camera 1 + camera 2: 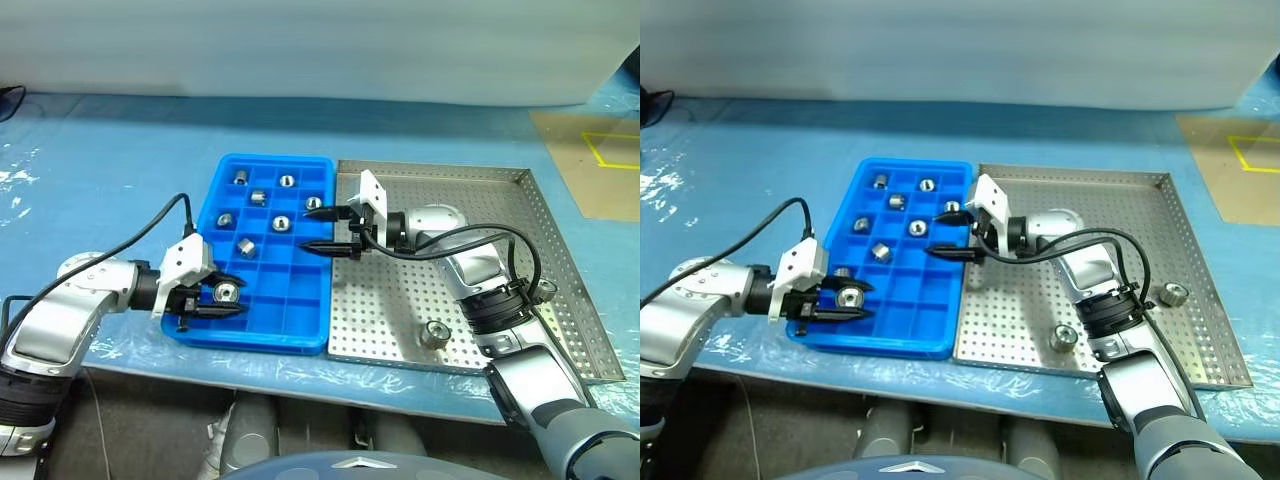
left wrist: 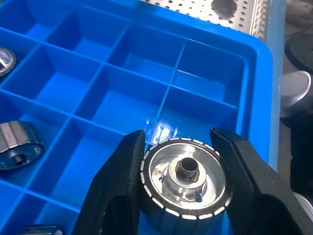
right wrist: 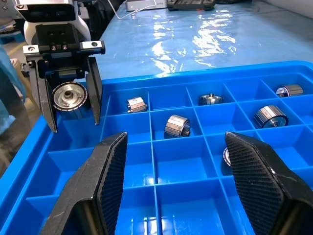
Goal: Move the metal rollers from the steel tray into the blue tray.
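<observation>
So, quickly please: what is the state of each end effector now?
Left end effector: closed on a metal roller, above the blue tray.
Right end effector: open, holding nothing, over the blue tray.

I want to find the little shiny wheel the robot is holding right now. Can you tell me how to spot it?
Look at the blue tray, left of the steel tray. At its near left corner, the left gripper is shut on one metal roller. The other rollers lie loose in compartments; this one is pinched between two black fingers.
</observation>
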Action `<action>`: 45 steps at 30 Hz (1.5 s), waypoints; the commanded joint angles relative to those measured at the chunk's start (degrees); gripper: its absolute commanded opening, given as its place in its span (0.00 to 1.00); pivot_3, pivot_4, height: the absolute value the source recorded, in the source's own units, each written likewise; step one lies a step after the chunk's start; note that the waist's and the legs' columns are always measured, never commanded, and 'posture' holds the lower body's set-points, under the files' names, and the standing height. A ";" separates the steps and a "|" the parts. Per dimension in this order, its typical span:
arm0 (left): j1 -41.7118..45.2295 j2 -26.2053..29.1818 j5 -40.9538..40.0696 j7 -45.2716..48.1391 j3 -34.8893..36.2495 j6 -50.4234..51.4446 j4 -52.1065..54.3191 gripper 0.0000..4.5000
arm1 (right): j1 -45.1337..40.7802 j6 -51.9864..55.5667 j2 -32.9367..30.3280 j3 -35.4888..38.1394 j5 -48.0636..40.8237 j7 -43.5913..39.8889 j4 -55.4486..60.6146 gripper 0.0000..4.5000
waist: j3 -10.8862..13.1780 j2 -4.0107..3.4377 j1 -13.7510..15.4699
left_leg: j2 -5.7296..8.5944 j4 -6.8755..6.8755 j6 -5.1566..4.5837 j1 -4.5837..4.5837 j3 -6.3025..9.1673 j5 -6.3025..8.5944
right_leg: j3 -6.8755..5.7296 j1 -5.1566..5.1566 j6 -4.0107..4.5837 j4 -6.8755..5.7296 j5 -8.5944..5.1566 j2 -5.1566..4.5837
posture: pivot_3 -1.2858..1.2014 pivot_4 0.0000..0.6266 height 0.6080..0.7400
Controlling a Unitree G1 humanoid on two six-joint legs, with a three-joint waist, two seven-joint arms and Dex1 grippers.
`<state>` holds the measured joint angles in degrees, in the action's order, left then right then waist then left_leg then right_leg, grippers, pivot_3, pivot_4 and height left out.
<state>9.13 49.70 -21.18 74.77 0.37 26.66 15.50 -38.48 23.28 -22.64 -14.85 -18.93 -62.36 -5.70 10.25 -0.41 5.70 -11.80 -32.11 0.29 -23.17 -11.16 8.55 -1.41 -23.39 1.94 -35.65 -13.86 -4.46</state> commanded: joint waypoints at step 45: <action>35.39 -27.68 1.45 6.02 -16.95 -11.91 -28.57 0.78 | 34.62 10.54 -16.59 27.62 -2.57 17.03 25.02 0.73 | -0.09 0.01 -4.83 | 0.01 -0.37 -0.22 0.09 -0.41 0.11 | 0.25 0.17 0.04 -0.07 0.01 0.20 | 0.35 0.24 1.00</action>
<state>42.89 22.14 -20.03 79.55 -16.40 16.78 -12.52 -4.32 33.64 -39.25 10.34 -20.26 -46.61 15.65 10.15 -0.40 0.87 -11.79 -32.50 0.07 -23.07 -11.56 8.66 -1.16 -23.22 1.98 -35.74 -13.85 -4.25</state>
